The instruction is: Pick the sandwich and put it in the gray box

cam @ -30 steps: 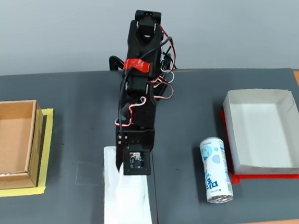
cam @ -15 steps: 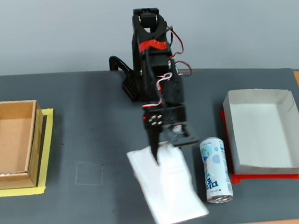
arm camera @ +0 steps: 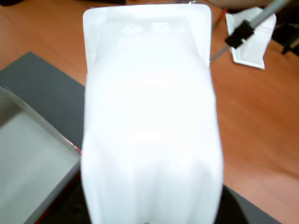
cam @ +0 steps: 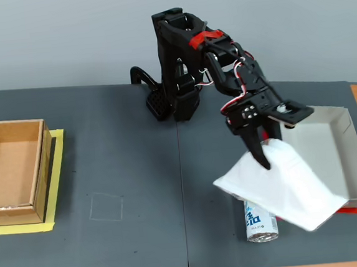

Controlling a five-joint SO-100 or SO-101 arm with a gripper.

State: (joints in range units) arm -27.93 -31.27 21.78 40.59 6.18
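The sandwich (cam: 283,184), a flat white wrapped packet, hangs tilted from my gripper (cam: 269,152), which is shut on its upper edge. It hovers above the mat, over the drink can and the near-left corner of the gray box (cam: 349,143), a shallow light tray with a red base showing at its front edge. In the wrist view the sandwich (arm camera: 149,121) fills the middle of the picture and hides my fingers; a corner of the gray box (arm camera: 28,154) shows at the lower left.
A blue-and-white drink can (cam: 260,221) lies on the dark mat (cam: 134,193) under the sandwich. A brown cardboard box (cam: 10,170) on yellow tape stands at the left. The arm's base (cam: 175,96) is at the back. The wrist view shows a white wrapper (arm camera: 250,39) on the wooden table.
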